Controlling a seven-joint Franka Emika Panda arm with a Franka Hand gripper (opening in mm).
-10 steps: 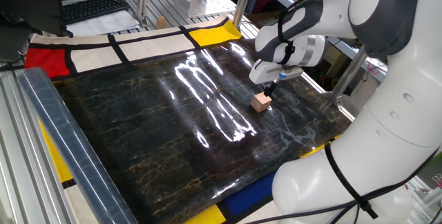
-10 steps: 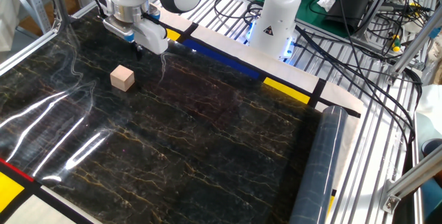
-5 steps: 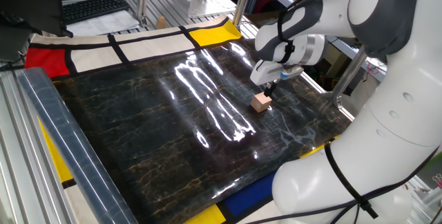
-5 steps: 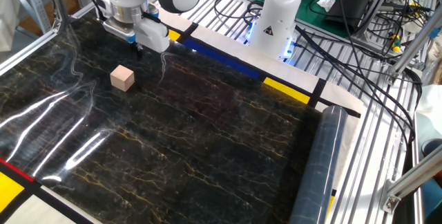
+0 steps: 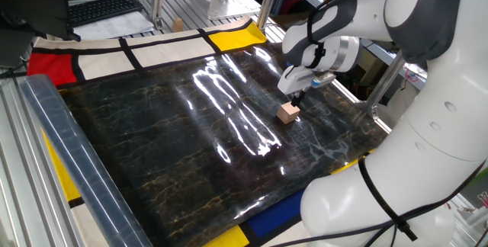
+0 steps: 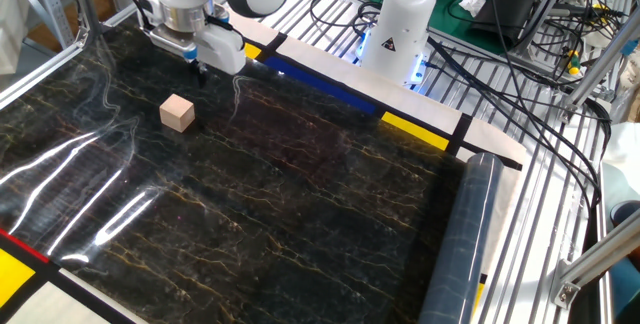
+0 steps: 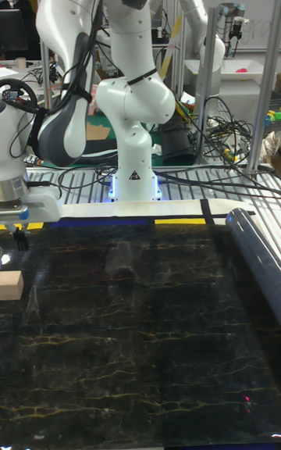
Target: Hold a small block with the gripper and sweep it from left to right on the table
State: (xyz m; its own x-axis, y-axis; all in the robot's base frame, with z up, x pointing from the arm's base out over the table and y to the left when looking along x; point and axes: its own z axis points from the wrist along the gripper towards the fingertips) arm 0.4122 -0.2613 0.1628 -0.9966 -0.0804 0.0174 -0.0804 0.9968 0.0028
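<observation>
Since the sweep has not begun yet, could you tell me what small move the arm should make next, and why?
Probably shift the gripper sideways until it is over the small block, then lower it to grasp. The block lies free on the table, and the other fixed view shows the fingers above it and off to one side, holding nothing. The fingers are shut.

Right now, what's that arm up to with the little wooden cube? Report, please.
End effector hovering above table, holding nothing. Small block sits free on the marble, apart from the fingers. Nothing in the way.
</observation>
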